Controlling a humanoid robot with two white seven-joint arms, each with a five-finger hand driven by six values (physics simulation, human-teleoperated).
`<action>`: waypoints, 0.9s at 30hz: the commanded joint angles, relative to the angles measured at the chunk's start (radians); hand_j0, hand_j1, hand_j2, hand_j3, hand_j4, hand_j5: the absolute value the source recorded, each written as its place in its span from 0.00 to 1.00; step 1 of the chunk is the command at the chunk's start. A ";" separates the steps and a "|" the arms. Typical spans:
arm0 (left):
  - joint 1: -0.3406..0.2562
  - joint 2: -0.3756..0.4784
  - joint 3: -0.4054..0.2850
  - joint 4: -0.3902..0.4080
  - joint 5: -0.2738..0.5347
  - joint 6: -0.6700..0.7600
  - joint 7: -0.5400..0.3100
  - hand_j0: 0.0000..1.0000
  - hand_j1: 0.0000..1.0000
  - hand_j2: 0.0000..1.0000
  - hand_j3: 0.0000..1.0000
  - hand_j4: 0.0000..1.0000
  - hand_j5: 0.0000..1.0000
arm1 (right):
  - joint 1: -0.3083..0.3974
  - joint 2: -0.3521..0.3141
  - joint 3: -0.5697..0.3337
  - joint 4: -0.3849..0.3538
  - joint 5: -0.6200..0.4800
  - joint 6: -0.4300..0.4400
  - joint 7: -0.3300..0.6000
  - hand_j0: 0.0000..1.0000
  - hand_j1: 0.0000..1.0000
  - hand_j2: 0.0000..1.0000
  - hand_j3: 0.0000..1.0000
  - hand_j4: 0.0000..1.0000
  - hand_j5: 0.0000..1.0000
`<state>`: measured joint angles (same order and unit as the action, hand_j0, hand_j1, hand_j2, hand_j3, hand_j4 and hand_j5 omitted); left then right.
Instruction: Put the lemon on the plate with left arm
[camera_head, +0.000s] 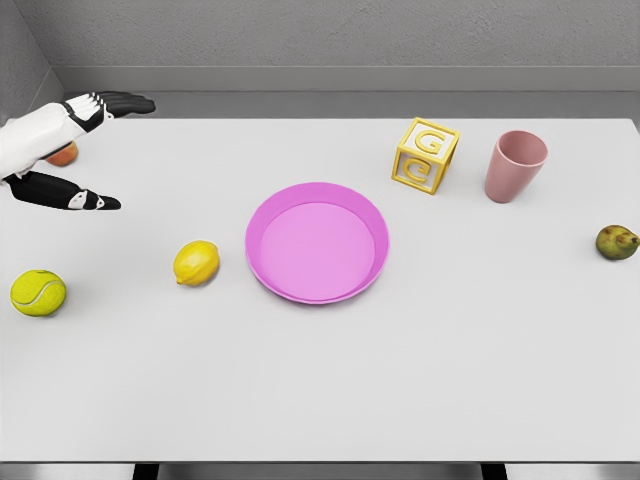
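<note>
A yellow lemon (197, 263) lies on the white table, just left of the pink plate (270, 278). The plate sits near the table's middle and holds nothing. My left hand (105, 150) hovers at the far left, up and to the left of the lemon and well apart from it. Its fingers (125, 102) are stretched out and the thumb is spread below; it holds nothing. The right arm is out of view.
A tennis ball (38, 292) rests at the left edge. An orange-red fruit (64, 154) peeks out behind my left hand. A yellow letter block (425, 155) and a pink cup (514, 165) stand at the back right; a greenish pear (617, 242) lies far right.
</note>
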<state>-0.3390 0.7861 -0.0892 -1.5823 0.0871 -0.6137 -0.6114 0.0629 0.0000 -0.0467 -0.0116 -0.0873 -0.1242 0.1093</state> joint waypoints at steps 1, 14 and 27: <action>0.000 0.001 0.000 -0.001 0.008 0.003 0.001 1.00 1.00 1.00 1.00 1.00 1.00 | 0.000 0.000 -0.001 -0.001 0.000 0.000 -0.005 1.00 1.00 1.00 1.00 1.00 1.00; 0.026 0.010 0.016 0.008 -0.017 0.003 0.001 1.00 1.00 1.00 1.00 1.00 1.00 | 0.000 0.000 0.001 0.001 0.000 0.000 -0.005 1.00 1.00 1.00 1.00 1.00 1.00; 0.071 -0.134 0.095 -0.033 -0.147 0.003 0.001 1.00 1.00 1.00 1.00 1.00 1.00 | 0.000 0.000 0.001 -0.001 0.000 0.000 -0.005 1.00 1.00 1.00 1.00 1.00 1.00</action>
<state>-0.2684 0.6702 0.0037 -1.6005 -0.0043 -0.6135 -0.6114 0.0629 0.0000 -0.0469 -0.0113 -0.0873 -0.1242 0.1041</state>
